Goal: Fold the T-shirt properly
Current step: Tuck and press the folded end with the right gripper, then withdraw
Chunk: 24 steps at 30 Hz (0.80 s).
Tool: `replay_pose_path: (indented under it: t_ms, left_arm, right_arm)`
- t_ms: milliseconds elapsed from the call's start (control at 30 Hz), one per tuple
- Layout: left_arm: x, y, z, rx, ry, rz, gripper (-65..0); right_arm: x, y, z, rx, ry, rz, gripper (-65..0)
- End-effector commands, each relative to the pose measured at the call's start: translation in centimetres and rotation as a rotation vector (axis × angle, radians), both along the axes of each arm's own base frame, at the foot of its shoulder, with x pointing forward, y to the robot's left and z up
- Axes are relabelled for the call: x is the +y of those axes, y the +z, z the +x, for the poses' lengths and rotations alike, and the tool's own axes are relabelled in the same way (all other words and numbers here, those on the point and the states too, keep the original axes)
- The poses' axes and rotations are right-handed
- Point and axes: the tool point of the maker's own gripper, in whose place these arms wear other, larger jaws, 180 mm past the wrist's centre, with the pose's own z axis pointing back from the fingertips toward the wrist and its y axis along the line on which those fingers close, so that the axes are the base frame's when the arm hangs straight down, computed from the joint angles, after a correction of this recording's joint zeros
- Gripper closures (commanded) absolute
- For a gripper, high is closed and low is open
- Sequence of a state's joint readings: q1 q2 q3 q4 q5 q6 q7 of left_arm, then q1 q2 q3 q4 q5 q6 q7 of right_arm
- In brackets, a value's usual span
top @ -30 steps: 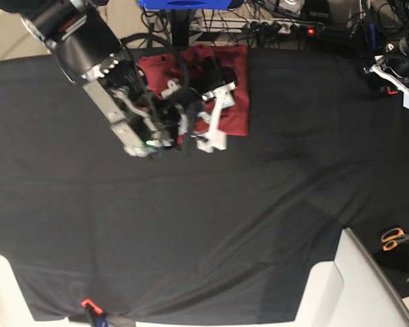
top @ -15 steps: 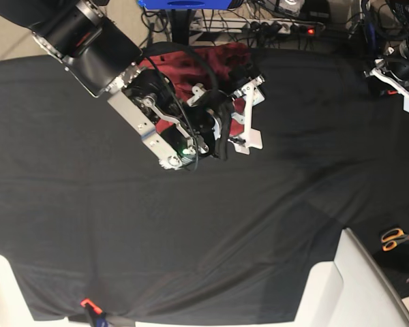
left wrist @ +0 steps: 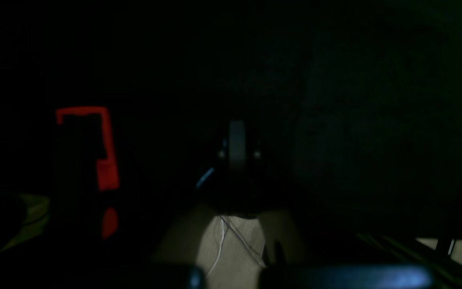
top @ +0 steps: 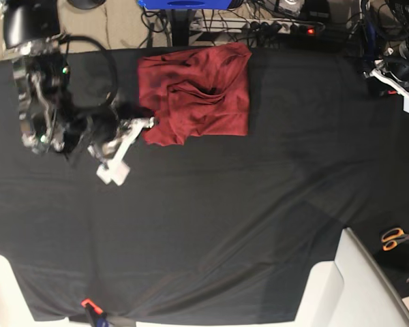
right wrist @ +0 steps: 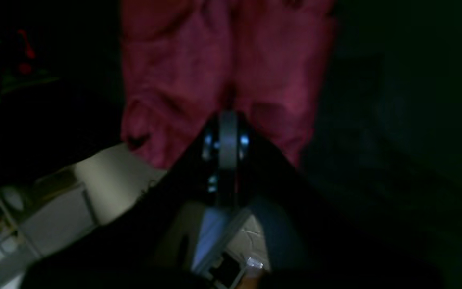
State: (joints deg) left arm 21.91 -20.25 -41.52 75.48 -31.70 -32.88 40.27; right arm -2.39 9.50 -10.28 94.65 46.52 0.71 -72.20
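**T-shirt folded at the far edge, both grippers empty**

The T-shirt (top: 198, 95) lies as a rough rectangle on the black tablecloth (top: 225, 218), close to the far edge of the table and left of centre in our base view. Its top layer is rumpled, with a diagonal crease across the middle.

Our right gripper (top: 116, 160) sits just left of the shirt's near-left corner, its white fingers (top: 126, 139) pressed together and holding nothing. From the right wrist camera we see the fingers meeting in a single line, with the shirt (right wrist: 223, 68) spread out beyond the tips; we cannot tell whether they touch the cloth. The right arm (top: 41, 95) is drawn in over the table's left side, with its wrist angled toward the near edge.

Our left gripper (top: 395, 78) rests at the far right edge of the table, well apart from the shirt. Its wrist view is nearly black, yet the jaws appear pressed together on nothing.

Orange-handled scissors (top: 395, 238) lie near the right edge.
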Motion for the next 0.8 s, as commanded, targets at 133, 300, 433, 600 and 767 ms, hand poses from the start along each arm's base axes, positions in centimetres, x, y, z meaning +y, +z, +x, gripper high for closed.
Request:
replay_pose_path:
  t_ms: [133,300,433,600,767]
  left_arm:
    - [0.9,1.3,1.1,-0.038,-0.006,0.025,0.0]
    - [0.9,1.3,1.1,-0.038,-0.007,0.027,0.0]
    - [0.9,1.3,1.0,-0.037,-0.007,0.027,0.0]
    - [0.9,1.3,1.1,-0.04,-0.007,0.027,0.0]
    - [0.9,1.3,1.1,-0.038,-0.007,0.027,0.0]
  right_arm:
    - [0.0,-0.1,-1.0,-0.003,0.02,0.019,-0.3]
    - [-0.6,-1.8,-1.6,0.06,0.005,0.005,-0.3]
    - [-0.9,-3.0,-1.4,0.09,-0.01,-0.002,-0.3]
    - [0.8,-3.9,-1.5,0.11,0.055,-0.008,-0.3]
    - [2.2,-4.7,-1.5,0.113,0.089,-0.01,-0.2]
